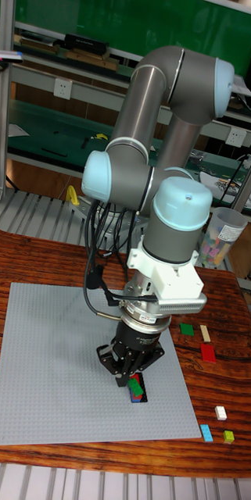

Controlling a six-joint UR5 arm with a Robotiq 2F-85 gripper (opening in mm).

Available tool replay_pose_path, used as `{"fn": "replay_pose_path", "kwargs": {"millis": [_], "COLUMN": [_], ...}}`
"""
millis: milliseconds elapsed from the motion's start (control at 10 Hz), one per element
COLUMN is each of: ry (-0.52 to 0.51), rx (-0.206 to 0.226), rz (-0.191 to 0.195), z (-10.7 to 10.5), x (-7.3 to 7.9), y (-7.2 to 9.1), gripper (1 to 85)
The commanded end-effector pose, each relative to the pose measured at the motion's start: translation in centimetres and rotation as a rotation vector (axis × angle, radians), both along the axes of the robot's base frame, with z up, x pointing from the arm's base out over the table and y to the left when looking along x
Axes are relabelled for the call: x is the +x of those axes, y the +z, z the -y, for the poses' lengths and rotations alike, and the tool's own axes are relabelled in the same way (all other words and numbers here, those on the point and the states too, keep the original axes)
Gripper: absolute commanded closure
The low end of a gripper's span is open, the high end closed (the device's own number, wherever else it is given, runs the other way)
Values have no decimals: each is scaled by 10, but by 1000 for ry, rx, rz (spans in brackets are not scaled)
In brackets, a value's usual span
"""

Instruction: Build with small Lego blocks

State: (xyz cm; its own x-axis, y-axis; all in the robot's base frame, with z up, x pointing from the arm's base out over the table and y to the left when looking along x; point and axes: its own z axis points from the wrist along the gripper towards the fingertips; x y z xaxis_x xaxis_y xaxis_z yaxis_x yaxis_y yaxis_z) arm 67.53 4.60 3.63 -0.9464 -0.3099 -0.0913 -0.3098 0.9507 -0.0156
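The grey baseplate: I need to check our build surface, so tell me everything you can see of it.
The grey baseplate is a large, flat, light-grey square, plastic by its look, lying on the wooden table. The gripper stands over its right part, above a small red and green block stack. Loose blocks lie off its right edge.

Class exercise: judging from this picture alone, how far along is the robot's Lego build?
Early. Done: a small red stack sits on the grey baseplate. In hand: the gripper is down over it with a green brick; whether it grips cannot be told. Left: loose bricks on the table to the right.
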Motion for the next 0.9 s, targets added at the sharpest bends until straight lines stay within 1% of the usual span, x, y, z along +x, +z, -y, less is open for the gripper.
{"fn": "replay_pose_path", "kwargs": {"millis": [0,300,600,800], "ry": [-10,-28,-43,-52], "rx": [14,22,23,15], "rz": [-1,0,-3,-3], "z": [-1,-10,-17,-21], "x": [-3,-4,-7,-9], "y": [-4,-8,-7,-7], "gripper": [843,843,843,843]}}
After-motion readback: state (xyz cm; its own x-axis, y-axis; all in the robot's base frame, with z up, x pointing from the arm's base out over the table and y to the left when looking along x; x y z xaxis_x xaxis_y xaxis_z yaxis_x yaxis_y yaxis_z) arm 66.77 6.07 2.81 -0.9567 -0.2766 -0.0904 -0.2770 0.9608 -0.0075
